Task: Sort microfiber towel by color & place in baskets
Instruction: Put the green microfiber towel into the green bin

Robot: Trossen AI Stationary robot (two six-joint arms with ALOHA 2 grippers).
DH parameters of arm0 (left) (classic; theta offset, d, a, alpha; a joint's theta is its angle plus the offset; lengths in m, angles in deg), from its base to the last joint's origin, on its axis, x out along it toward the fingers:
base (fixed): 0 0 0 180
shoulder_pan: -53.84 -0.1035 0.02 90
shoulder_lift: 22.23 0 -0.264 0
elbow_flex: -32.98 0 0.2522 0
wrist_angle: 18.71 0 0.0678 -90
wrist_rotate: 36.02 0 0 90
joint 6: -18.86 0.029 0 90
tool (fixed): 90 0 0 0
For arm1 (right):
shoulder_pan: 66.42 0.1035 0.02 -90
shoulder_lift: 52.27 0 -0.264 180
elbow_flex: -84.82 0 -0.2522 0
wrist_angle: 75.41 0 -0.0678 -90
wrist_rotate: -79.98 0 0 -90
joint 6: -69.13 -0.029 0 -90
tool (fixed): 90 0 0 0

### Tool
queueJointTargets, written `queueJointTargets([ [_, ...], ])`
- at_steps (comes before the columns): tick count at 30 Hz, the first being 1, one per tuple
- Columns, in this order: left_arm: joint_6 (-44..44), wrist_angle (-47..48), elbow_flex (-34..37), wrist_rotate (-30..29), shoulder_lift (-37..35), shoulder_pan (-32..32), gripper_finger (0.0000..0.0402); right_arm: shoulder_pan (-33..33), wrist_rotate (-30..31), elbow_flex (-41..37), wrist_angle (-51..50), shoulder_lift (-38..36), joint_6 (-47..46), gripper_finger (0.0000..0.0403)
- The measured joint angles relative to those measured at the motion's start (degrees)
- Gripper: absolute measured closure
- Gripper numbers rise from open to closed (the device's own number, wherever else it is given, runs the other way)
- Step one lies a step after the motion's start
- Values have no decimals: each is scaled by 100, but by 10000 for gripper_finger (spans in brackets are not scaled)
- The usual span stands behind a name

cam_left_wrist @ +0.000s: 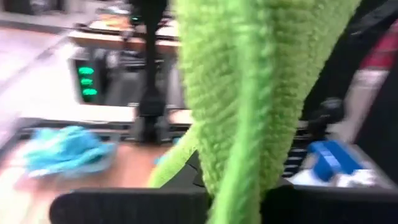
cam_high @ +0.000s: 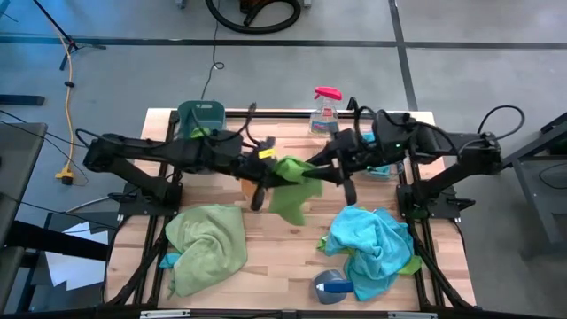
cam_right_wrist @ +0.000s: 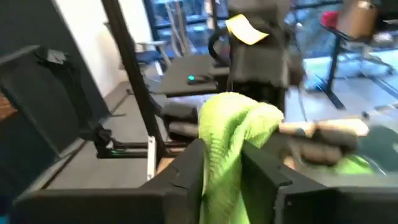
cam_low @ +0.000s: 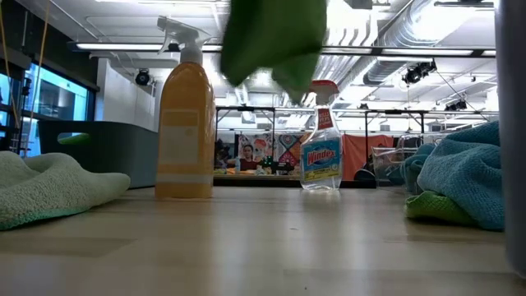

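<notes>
A lime-green microfiber towel (cam_high: pixel 288 188) hangs in the air over the middle of the table, and the low view shows it high above the tabletop (cam_low: pixel 271 37). My left gripper (cam_high: pixel 271 165) comes from the table's left and is shut on it (cam_left_wrist: pixel 236 200). My right gripper (cam_high: pixel 310 168) comes from the right, its fingers close on either side of the same towel (cam_right_wrist: pixel 221 169). The dark teal-green basket (cam_high: pixel 202 115) stands at the far left. A clear tub (cam_low: pixel 390 171) shows faintly at the far right. My left gripper pinches a bunched fold of the towel (cam_left_wrist: pixel 239 177) between its two fingers, coming nearly level from the table's left. The cloth is gathered in several layers there. The rest of it hangs slack below, clear of the table. My right gripper has the towel's bunched upper part (cam_right_wrist: pixel 219 152) between its two fingers (cam_right_wrist: pixel 189 168), coming nearly level from the table's right. The cloth fills the gap between the fingers and drapes over them. It hangs clear of the table.
A pale green towel heap (cam_high: pixel 208 244) lies near left and a blue towel heap (cam_high: pixel 372 244) near right. A Windex bottle (cam_high: pixel 326 111) stands at the far edge, an orange spray bottle (cam_low: pixel 185 131) under the left arm, and a grey-blue sprayer (cam_high: pixel 332 285) stands at the near edge.
</notes>
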Motion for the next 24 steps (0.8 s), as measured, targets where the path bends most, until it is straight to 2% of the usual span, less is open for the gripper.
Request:
queueJointTargets([
  [7,342,1042,2,-945,-710,-67,401,0,331,0,-1223,-510,-372,248],
  [13,383,1642,2,-1730,-1316,-65,401,0,601,1,-2132,-886,-721,220],
  [20,736,1447,-2,-2189,-1902,-65,401,0,803,2,-2377,-1035,-716,217],
  [22,1026,1310,-2,-2571,-2023,-65,401,0,818,2,-2377,-1032,-620,217],
  [24,1404,1103,0,-3256,-2163,-65,401,-4,881,2,-2377,-1031,-512,217],
])
